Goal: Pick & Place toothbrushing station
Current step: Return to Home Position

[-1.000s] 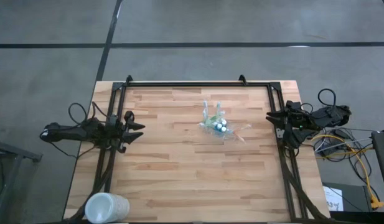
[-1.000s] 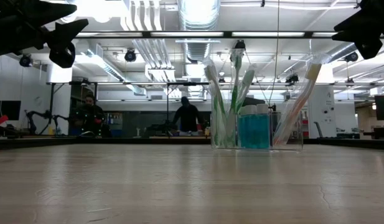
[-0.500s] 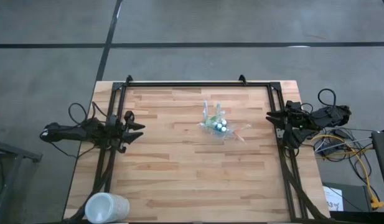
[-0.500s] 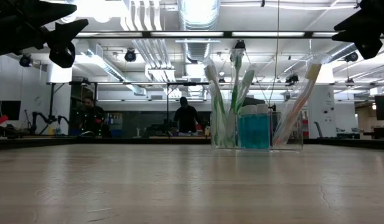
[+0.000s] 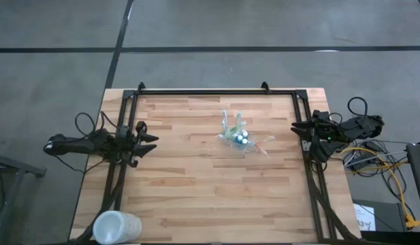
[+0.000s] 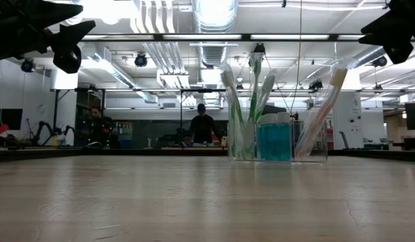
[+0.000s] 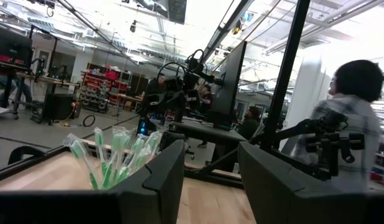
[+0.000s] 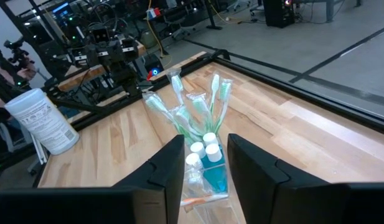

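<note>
The toothbrushing station (image 5: 240, 138) is a small see-through holder standing on its base on the wooden table, right of the middle. It holds green and white toothbrushes (image 6: 244, 107), an orange one (image 6: 325, 111) and blue tubes (image 6: 274, 138). My left gripper (image 5: 152, 141) hovers open at the table's left edge, far from the holder. My right gripper (image 5: 295, 127) hovers open at the right edge, pointing toward the holder (image 8: 201, 155), which stands well beyond its fingertips. The left wrist view shows the brushes (image 7: 117, 158) at the lower left.
A larger frosted white cup (image 5: 116, 226) is at the table's near left corner. A black frame (image 5: 203, 92) runs along the left, far and right edges. Cables (image 5: 380, 163) lie off the right side. People stand in the room behind (image 6: 202, 124).
</note>
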Tool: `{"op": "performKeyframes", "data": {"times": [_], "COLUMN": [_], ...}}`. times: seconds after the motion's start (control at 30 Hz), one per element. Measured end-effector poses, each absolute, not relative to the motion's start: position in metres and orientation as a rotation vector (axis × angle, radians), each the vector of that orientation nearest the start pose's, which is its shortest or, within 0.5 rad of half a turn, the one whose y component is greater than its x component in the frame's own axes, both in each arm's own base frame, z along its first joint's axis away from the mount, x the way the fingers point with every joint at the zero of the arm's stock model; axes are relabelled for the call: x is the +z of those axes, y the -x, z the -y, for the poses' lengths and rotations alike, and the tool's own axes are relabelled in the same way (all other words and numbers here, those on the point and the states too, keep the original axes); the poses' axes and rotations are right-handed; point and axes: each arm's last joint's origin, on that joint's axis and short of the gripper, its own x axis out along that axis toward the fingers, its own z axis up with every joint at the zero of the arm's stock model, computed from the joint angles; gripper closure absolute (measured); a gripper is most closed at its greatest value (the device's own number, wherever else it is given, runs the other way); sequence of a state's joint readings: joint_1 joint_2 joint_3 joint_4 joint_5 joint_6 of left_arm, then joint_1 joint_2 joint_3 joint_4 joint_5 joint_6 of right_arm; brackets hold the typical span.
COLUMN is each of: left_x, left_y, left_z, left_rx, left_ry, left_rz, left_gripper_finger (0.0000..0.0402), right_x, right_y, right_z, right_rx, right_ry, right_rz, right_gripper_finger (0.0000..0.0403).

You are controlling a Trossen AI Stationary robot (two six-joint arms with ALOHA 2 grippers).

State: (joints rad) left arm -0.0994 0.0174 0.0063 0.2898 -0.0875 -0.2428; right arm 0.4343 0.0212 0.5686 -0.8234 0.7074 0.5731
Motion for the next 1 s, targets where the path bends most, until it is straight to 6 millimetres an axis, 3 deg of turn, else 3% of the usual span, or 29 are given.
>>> {"op": "performKeyframes", "data": {"times": [1.0], "left_x": [0.1918], "left_y": [-0.0944], "left_z": [0.0069], "left_rx": [-0.046], "left_ry": [0.267], "left_rz": [0.274], "left_gripper_finger": [0.0245], "right_x": [0.2633], "right_y": [-0.0264], "right_z": [0.0085], "right_rx": [-0.328], "right_ry": [-0.417], "right_rz": [-0.148], "right_gripper_finger": [0.0284]}}
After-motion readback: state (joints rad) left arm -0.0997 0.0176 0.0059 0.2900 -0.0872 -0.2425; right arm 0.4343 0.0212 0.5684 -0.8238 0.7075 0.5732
